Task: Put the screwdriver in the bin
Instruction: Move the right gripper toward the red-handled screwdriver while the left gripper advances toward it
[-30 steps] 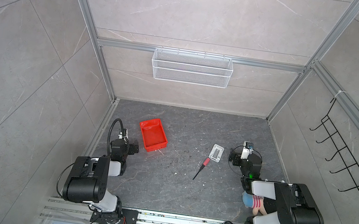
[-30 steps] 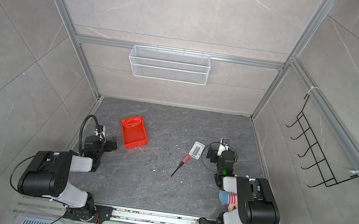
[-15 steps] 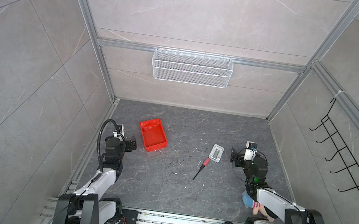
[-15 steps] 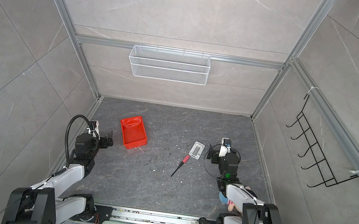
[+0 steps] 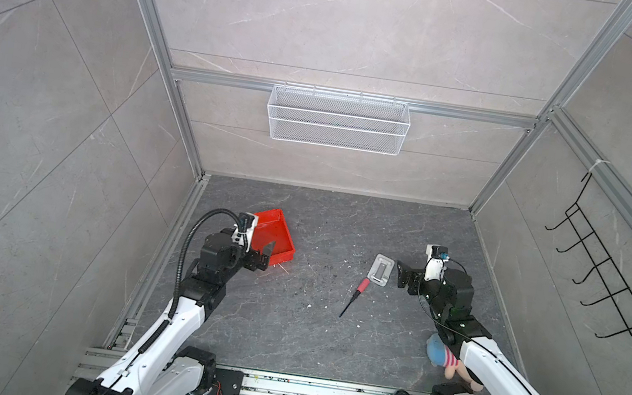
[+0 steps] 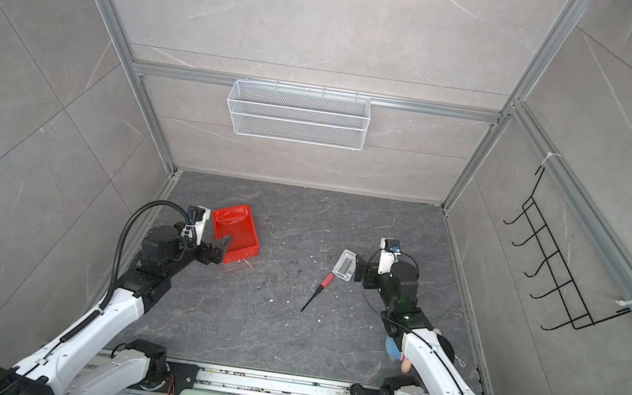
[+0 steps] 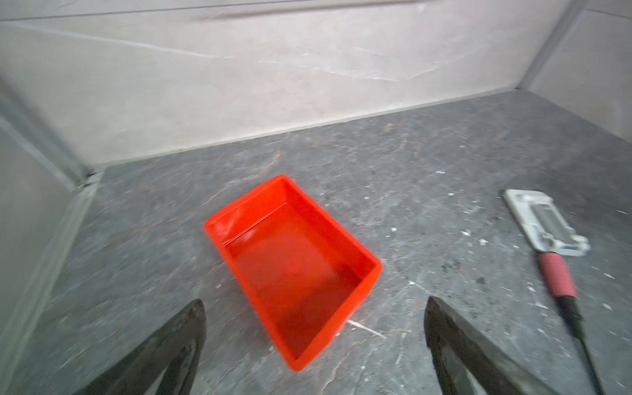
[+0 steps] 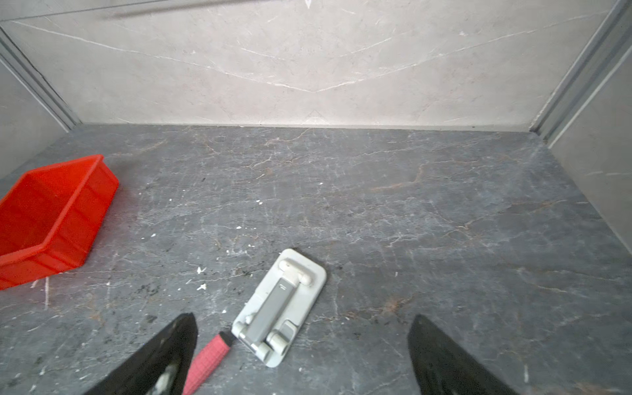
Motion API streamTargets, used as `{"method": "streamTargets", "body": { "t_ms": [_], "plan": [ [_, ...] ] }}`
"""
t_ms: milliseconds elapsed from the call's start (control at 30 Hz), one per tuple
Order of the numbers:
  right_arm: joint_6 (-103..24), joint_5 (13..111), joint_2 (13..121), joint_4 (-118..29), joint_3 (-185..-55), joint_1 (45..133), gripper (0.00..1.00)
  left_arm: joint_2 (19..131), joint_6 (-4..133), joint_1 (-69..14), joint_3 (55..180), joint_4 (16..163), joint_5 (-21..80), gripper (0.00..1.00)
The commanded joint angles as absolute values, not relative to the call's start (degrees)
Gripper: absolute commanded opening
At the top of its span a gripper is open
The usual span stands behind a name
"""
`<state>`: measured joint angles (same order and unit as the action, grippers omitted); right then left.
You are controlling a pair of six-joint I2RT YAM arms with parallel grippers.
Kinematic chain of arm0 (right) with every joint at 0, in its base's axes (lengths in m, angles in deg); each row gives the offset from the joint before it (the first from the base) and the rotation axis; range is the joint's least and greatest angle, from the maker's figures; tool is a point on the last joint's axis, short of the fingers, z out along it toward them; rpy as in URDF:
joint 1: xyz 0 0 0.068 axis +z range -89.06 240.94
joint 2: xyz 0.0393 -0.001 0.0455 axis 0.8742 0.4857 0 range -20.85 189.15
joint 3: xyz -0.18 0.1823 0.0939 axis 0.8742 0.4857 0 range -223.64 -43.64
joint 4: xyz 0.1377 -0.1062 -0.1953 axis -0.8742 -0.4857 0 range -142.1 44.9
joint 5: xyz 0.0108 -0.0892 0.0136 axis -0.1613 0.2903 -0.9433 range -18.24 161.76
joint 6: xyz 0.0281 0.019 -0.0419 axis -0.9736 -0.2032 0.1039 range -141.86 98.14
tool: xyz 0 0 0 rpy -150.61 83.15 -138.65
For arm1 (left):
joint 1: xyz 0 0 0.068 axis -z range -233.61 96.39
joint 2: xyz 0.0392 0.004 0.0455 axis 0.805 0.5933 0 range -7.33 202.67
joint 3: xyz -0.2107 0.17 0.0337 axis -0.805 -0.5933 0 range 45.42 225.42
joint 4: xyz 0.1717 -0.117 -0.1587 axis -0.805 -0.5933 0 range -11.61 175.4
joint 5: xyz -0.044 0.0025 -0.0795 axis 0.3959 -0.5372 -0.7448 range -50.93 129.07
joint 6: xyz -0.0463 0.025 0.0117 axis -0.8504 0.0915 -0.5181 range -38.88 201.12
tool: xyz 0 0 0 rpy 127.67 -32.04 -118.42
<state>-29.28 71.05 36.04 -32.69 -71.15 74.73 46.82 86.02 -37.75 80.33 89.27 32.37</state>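
— Left side: left gripper (image 5: 265, 256) spread wide, empty, at near end of the bin (image 5: 278, 227).
— Screwdriver (image 5: 353, 298)?
— Mid-floor, well apart from bin, handle end just beside grey plate (image 5: 381, 270). Right gripper (image 5: 402, 274) spread wide, empty, beside plate. Plate's mark unreadable.

In both top views the left arm (image 5: 212, 264) covers a corner of the bin (image 5: 279, 230); the right arm (image 5: 485, 367) hides half a doll (image 5: 438, 351). The right wrist view crops the screwdriver (image 8: 208, 359).
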Motion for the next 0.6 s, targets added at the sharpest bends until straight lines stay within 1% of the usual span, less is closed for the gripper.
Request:
{"method": "streamTargets", "body": {
  "t_ms": [0, 133, 233, 333, 433, 567],
  "plan": [
    [-39.56, 75.79, 37.24, -36.58, -74.0, 77.96, 0.99, 49.5, 90.81, -31.58, 84.77, 84.09, 28.0, 1.0],
    [-51.33, 77.76, 40.19, -37.18, -76.36, 81.9, 0.99, 53.32, 93.61, -23.79, 87.17, 84.38, 26.4, 1.0],
    [-57.39, 76.68, 43.21, -40.14, -79.42, 84.17, 0.99, 55.67, 98.09, -19.99, 88.58, 84.25, 22.26, 1.0],
    [-62.56, 77.24, 45.99, -43.23, -82.05, 86.91, 0.99, 57.95, 99.53, -16.88, 90.36, 83.83, 21.17, 1.0],
    [-66.45, 80.54, 48.54, -49.29, -85.31, 90.09, 0.99, 60.0, 100.51, -14.24, 91.71, 83.05, 20.63, 1.0],
    [-71.38, 84.38, 53.55, -64.87, -93.1, 92.23, 0.99, 61.86, 100.78, -11.84, 92.4, 82.95, 21.1, 1.0]
  ]
}}
